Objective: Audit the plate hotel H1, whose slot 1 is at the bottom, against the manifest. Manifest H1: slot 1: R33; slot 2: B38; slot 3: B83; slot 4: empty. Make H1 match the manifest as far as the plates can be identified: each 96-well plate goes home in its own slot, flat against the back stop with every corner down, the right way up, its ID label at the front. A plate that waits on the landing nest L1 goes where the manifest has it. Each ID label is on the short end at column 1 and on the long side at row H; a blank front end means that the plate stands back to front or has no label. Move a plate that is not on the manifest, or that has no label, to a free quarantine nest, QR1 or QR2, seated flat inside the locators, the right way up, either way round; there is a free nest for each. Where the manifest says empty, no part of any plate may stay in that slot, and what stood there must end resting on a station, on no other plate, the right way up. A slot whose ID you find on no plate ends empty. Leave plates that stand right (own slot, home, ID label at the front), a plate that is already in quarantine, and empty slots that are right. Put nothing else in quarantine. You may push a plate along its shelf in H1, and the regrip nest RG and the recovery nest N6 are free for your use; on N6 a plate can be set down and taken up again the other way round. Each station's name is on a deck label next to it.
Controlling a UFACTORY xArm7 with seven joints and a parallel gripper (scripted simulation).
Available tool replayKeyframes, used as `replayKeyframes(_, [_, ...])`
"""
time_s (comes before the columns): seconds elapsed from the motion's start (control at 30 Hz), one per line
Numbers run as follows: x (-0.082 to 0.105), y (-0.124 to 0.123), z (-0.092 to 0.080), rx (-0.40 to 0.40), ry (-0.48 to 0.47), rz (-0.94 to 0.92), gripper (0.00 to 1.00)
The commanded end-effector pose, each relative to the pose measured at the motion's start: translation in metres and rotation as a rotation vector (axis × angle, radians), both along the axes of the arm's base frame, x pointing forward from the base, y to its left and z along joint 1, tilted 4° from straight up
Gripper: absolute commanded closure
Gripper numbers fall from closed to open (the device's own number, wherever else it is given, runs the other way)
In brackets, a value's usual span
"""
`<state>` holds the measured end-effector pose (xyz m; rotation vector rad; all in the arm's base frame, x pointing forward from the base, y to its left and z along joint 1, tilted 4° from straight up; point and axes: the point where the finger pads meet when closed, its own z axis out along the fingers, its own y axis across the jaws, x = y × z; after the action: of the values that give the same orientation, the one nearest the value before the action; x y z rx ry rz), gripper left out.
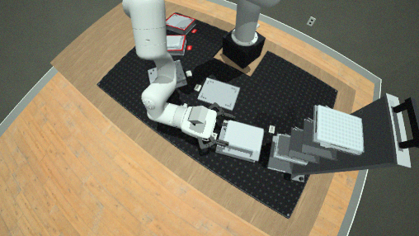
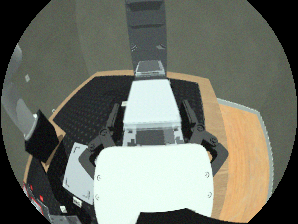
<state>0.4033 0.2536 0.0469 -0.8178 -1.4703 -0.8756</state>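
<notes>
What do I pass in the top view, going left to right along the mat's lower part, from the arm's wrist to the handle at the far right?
Gripper shut on a white plate → small deck label → stepped grey plate hotel → well plate on its top shelf → dark ramp-like panel → black handle.

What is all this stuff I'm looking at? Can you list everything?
Held plate: one, white, between the jaws, in front of the rack.
Plate on rack top: one, white, many wells.
Rack: one, dark grey, stepped shelves, right side.
Red-edged trays: two, far left corner of the mat.
Bare nests: more than one, grey, mid-mat and by the arm.
Mat: one, black.
Table: one, wooden.
Arm: one, white.
Gripper: one, closed on the held plate.
</notes>
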Motion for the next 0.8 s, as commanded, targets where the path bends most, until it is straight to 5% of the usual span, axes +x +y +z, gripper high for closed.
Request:
replayKeyframes(0.0, [0.001, 0.0, -0.005, 0.001, -0.003, 0.0, 1.0])
replayKeyframes(0.77, [0.003, 0.0, -0.031, 0.001, -0.003, 0.0, 1.0])
